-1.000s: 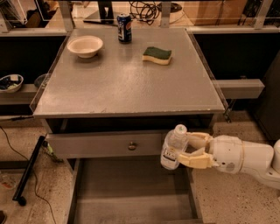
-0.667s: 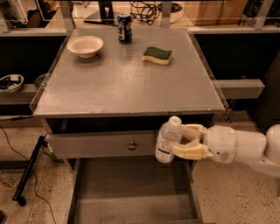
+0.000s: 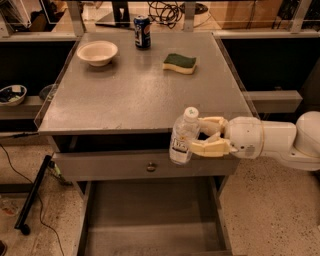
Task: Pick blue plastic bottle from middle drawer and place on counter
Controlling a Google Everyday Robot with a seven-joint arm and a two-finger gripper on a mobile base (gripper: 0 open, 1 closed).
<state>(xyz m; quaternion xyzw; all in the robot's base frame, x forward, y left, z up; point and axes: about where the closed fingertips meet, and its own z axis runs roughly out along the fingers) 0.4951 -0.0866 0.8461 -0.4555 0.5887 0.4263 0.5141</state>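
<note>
Moved since the earlier frames: blue plastic bottle (image 3: 183, 137) and gripper (image 3: 197, 135), both higher and slightly further left. The bottle's white cap now overlaps the counter's front edge instead of sitting below it.

1. Blue plastic bottle. Clear body, white screw cap, white-and-dark label near the base. Held in the air, out of the drawer, leaning a little with the cap toward the right. Its lower part shows in front of the upper drawer front. It does not rest on any surface.
2. Gripper. Cream fingers (image 3: 210, 148) closed onto the bottle's body from the right, one high and one low, holding it. White arm (image 3: 280, 140) enters from the right edge, roughly level.
3. Middle drawer (image 3: 150, 220). Pulled open at the bottom of the view, grey metal, floor bare, low side walls visible.
4. Upper drawer front (image 3: 100, 167). Shut, grey, round brass knob (image 3: 151, 167) at centre, just left of and below the bottle's base.
5. Counter (image 3: 135, 95). Grey speckled top with clear side guards.
   - Cream bowl (image 3: 97, 52), far left.
   - Dark blue soda can (image 3: 142, 31), upright at the far edge.
   - Green-and-yellow sponge (image 3: 180, 63), far right, well apart from the bowl.
6. Surroundings. Small bowl (image 3: 12, 94) on a low shelf at the left, black pole (image 3: 32, 197) lying on the speckled floor, and cables (image 3: 165, 10) behind the counter.
</note>
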